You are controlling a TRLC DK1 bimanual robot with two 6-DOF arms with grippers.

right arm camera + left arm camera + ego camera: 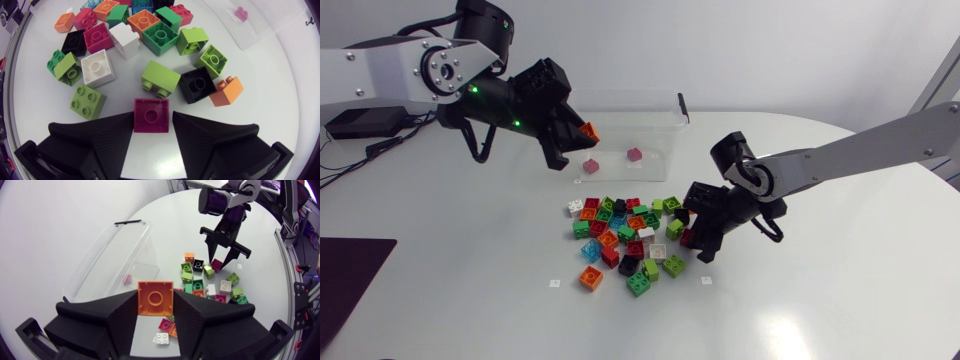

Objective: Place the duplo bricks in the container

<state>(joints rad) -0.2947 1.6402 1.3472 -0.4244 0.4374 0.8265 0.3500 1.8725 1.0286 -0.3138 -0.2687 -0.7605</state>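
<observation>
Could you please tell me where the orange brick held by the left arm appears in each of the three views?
Head view: the orange brick hangs over the clear container, near its left end.
Left wrist view: clamped in the left end effector, with the container ahead of it.
Right wrist view: not in it.
Shared landmark: the container, with pink bricks inside, shows in all three views.
</observation>
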